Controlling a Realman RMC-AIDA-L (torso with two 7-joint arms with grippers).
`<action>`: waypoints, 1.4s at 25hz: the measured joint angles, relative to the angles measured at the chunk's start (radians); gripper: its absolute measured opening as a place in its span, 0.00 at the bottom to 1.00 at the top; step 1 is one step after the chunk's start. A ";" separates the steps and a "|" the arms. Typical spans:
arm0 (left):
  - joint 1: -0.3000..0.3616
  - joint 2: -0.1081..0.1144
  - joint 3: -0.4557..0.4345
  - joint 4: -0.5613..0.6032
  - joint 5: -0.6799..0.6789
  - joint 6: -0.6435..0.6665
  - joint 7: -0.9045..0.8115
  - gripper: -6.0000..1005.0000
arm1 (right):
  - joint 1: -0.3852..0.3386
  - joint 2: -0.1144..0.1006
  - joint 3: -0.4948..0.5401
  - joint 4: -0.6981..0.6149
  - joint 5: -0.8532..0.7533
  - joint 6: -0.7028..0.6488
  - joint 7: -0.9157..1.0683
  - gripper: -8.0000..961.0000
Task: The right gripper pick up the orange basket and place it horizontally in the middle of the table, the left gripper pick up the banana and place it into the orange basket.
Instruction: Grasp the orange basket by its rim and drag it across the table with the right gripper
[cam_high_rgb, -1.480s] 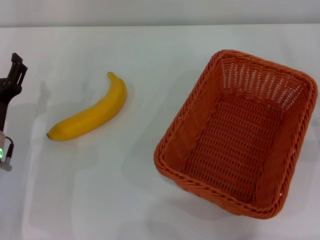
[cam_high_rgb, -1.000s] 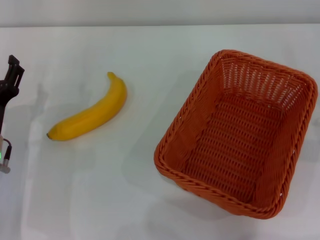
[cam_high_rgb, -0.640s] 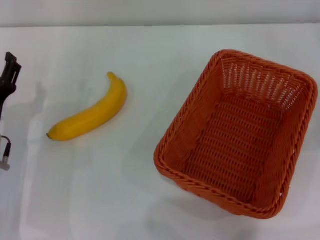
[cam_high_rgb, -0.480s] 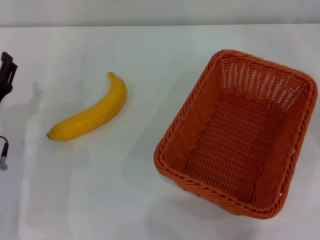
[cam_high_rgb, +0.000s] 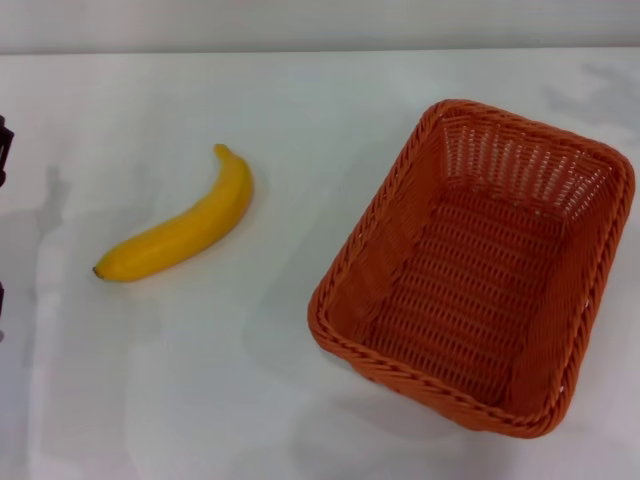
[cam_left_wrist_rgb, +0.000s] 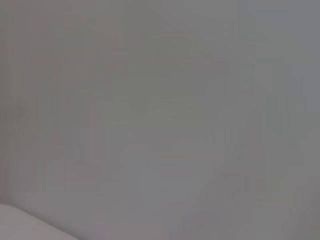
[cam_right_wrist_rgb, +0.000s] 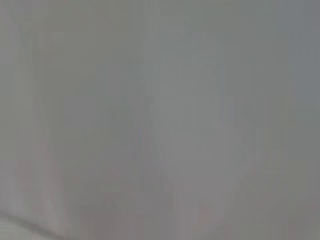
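Table: plain white flat tabletop (cam_high_rgb: 300, 110).
Basket: large rectangular orange woven wicker basket (cam_high_rgb: 478, 264), right side, upright, set at a slant, empty.
Banana: single curved yellow banana (cam_high_rgb: 183, 229), lying left of the basket, well apart from it.
Left gripper: black sliver (cam_high_rgb: 3, 150) at far-left edge; spread or pressed, cannot tell.

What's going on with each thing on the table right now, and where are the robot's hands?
banana: lying flat on the table, untouched, outside the basket.
orange basket: upright, empty, set at a slant on the table's right side.
left gripper: only a dark sliver at the left edge of the head view, holding nothing visible.
right gripper: out of sight.
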 joint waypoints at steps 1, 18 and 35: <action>0.000 0.000 0.000 -0.001 0.000 0.000 0.000 0.89 | 0.022 -0.003 0.000 -0.011 -0.042 0.021 0.036 0.91; -0.014 0.000 0.000 -0.013 0.001 0.004 0.000 0.89 | 0.288 0.046 -0.013 -0.149 -0.640 0.325 0.299 0.91; -0.016 0.000 0.000 -0.013 0.006 -0.001 0.000 0.89 | 0.307 0.204 -0.078 -0.054 -0.955 0.236 0.305 0.91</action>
